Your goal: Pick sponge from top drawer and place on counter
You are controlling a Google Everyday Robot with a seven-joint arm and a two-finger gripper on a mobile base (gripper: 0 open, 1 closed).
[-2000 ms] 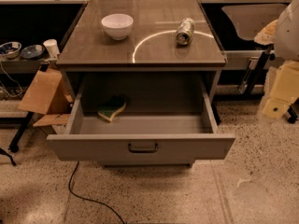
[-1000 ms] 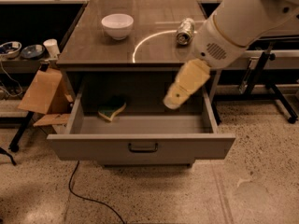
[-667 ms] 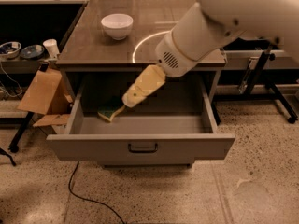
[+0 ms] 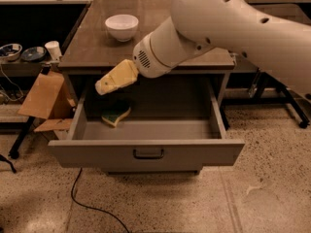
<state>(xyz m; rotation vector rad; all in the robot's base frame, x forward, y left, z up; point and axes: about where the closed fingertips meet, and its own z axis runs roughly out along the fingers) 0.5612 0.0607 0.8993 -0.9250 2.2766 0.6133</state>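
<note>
The top drawer (image 4: 146, 152) is pulled open below the counter (image 4: 92, 45). The sponge (image 4: 115, 113), dark green on top with a yellow body, lies on the drawer floor at the left. My tan gripper (image 4: 103, 87) hangs just above the sponge, a little to its upper left, at the level of the counter's front edge. It holds nothing that shows. My large white arm (image 4: 228, 28) reaches in from the upper right and hides much of the counter top.
A white bowl (image 4: 121, 26) stands on the counter at the back left. A brown cardboard piece (image 4: 43, 96) leans at the cabinet's left side. A side shelf at the left holds small dishes (image 4: 22, 52) and a white cup (image 4: 52, 49). A black cable (image 4: 92, 208) runs over the speckled floor.
My arm has swung in from the right across the counter. The gripper moved left over the open drawer and now hangs above the sponge. The sponge has not moved.
</note>
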